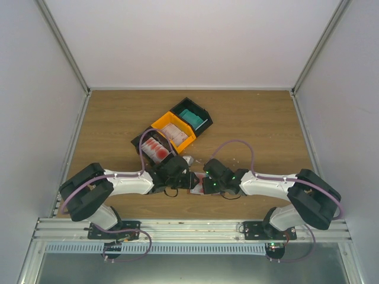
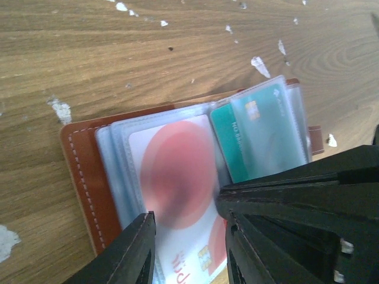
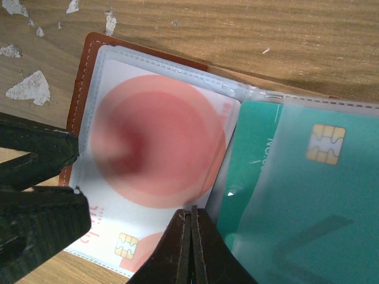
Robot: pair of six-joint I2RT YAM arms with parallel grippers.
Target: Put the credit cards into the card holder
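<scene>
The card holder lies open on the wood, reddish-brown leather with clear sleeves. A white credit card with a red round mark sits in its left sleeve, and teal credit cards sit in the right sleeves. My left gripper hovers over the white card's near end, jaws apart on either side of it. In the right wrist view the same white card and a teal card show. There my right gripper is shut, its tips down at the fold between the sleeves. From above, both grippers meet over the holder.
Three small bins stand behind the arms: a black one with teal cards, an orange one with pale cards and a black one with red-marked cards. White scraps dot the wood beside the holder. Grey walls enclose the table.
</scene>
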